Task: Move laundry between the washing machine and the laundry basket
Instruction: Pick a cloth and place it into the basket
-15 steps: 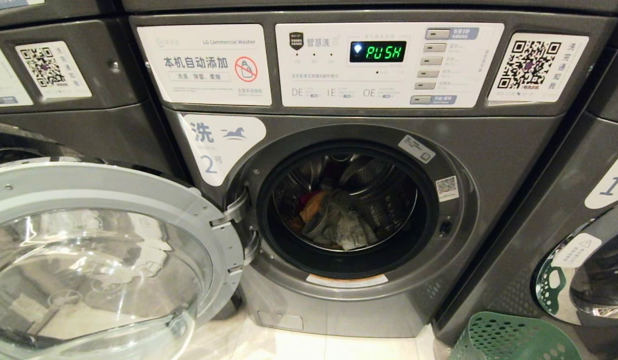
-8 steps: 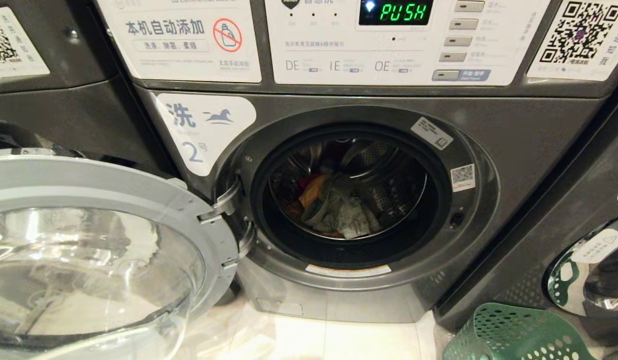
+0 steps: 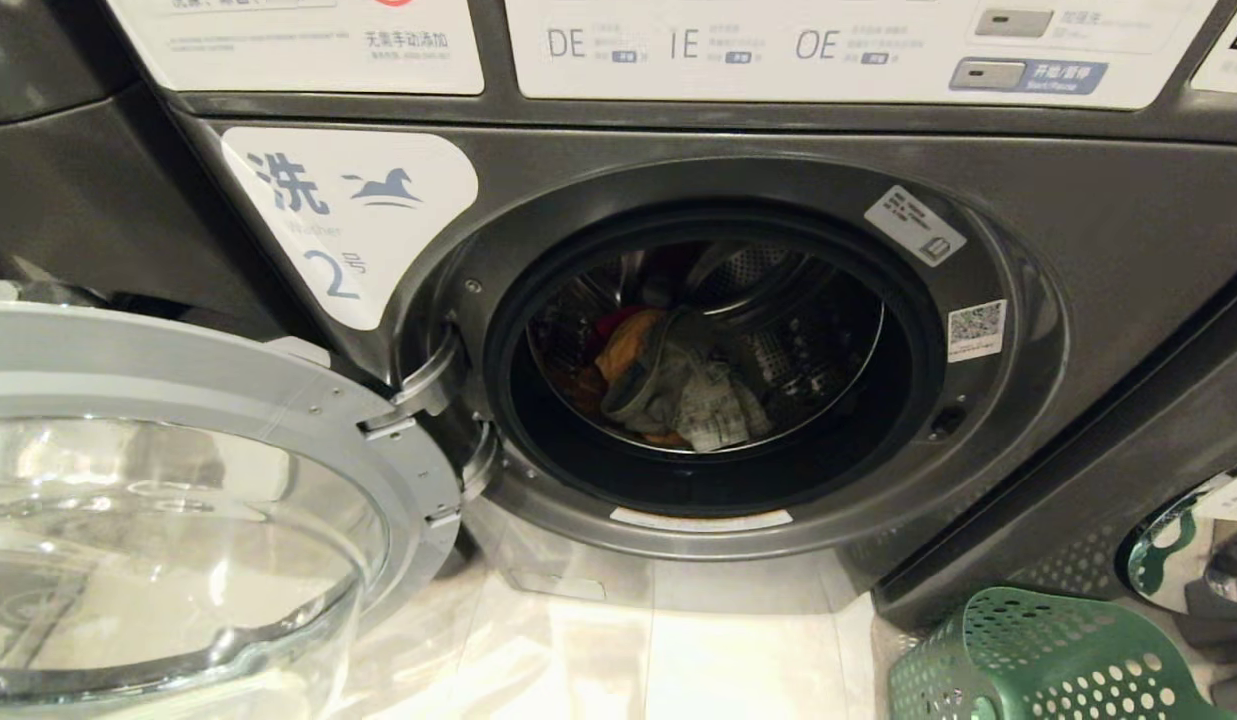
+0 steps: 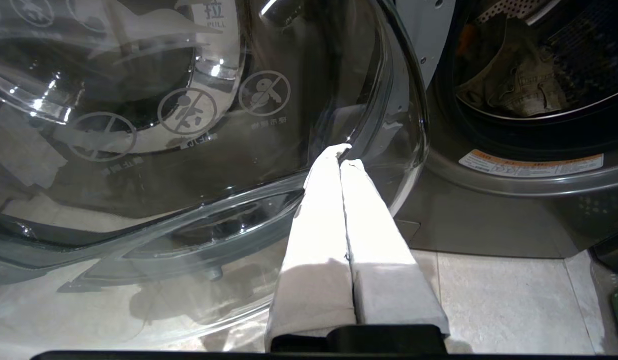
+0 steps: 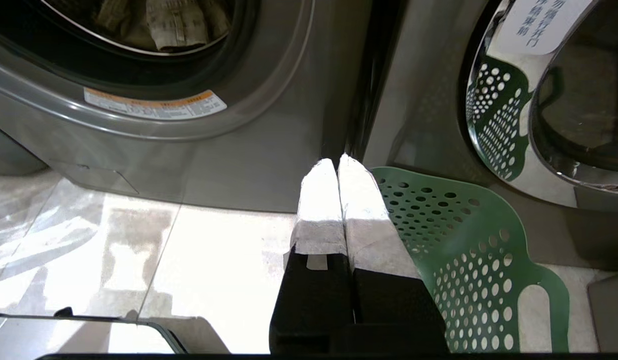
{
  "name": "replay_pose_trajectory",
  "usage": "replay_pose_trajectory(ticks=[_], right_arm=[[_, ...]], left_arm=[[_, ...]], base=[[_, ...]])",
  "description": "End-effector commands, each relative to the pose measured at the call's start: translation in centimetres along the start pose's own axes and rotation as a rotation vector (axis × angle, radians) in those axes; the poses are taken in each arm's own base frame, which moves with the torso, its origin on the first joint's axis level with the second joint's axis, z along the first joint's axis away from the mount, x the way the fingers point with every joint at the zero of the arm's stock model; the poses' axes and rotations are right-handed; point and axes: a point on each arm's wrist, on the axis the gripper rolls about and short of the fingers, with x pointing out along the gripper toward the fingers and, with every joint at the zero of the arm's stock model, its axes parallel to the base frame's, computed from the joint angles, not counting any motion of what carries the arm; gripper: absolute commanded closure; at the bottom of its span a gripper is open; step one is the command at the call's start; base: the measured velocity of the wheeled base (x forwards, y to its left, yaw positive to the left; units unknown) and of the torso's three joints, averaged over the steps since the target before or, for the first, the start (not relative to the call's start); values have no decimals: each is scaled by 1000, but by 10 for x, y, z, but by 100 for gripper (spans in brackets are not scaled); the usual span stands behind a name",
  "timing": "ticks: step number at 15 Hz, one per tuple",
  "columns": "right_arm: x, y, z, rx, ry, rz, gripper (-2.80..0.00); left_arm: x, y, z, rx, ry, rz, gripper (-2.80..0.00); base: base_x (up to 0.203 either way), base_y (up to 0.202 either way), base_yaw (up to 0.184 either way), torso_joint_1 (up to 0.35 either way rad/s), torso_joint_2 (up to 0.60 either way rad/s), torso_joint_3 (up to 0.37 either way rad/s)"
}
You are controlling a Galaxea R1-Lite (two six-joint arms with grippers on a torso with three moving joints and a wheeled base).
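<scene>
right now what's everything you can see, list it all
washing machine: one, dark grey, straight ahead, marked 2
door: one, silver rim with clear glass, swung open to the left
laundry: one mixed pile, orange, red, grey, white, inside the drum
laundry basket: one, green, perforated, on the floor at lower right
neighbouring machine: one, dark grey, on the right
floor: pale tiles
left gripper: shut, empty, near the door glass
right gripper: shut, empty, beside the basket

washer body (image 3: 1078, 230): dark grey metal, satin
door (image 3: 178, 520): clear glossy glass, silver rim
drum (image 3: 828, 330): perforated shiny steel
laundry (image 3: 678, 385): crumpled cloth
basket (image 3: 1038, 660): green perforated plastic, matt
</scene>
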Motion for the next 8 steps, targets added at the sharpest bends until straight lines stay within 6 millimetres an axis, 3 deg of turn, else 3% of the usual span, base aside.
replay_pose_trajectory(ticks=[1,8], right_arm=[[0,0,0,0,1,1,0],[0,0,0,-29,0,4,0]], left_arm=[[2,0,-11,0,41,1,0],[2,0,-11,1,41,1,0]], base=[[0,0,0,5,5,-202],[0,0,0,2,4,-168]])
